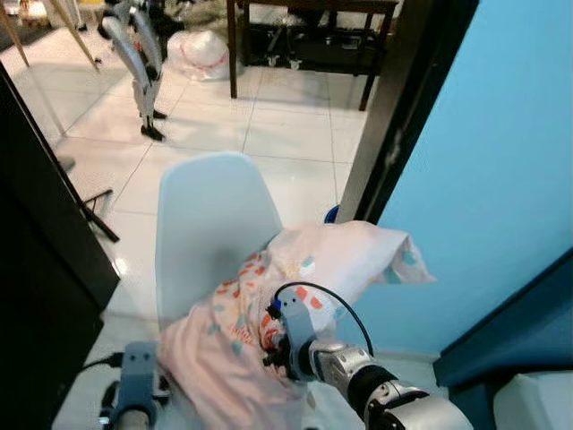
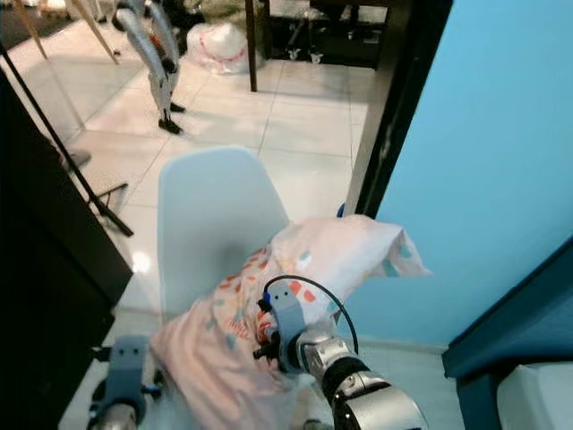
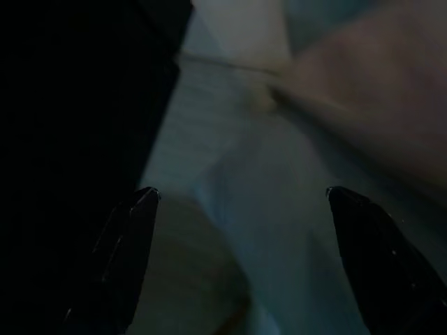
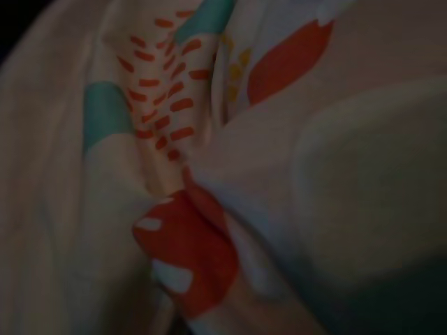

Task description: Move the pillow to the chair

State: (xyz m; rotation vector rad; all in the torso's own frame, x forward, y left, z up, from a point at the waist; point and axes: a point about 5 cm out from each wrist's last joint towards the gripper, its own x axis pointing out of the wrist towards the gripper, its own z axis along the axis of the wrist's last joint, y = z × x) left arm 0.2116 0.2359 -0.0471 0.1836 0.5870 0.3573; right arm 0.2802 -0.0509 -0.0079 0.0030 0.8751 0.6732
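The pillow (image 1: 295, 296) is lying on the chair (image 1: 208, 219). It is soft and pink, with little red, orange and green shapes on it. One end is drooping over the front of the chair's seat, and the other end is sticking out past the chair's right side, toward the blue wall (image 1: 483, 161). The chair is pale blue and its tall back is standing up behind the pillow.

The right gripper (image 1: 273, 345) is pressing into the pillow at the front of the chair. The cloth is bunching up around it. In the right wrist view the pillow cloth (image 4: 209, 174) is very close, all folds and red spots, and the jaws are hidden in it, so I cannot tell if they are apart or together.

The left gripper (image 3: 241, 244) is hanging low beside the chair's front left corner, next to the drooping end of the pillow. Its jaws are wide apart and they are holding nothing. Two black fingers are showing dark in the left wrist view.

Behind the chair, the white tile floor (image 1: 286, 125) is shining. Another robot's legs (image 1: 139, 63) are standing on it, far behind the chair. A dark table (image 1: 309, 36) is standing far behind the chair too, with a white bag (image 1: 201, 49) beside it.
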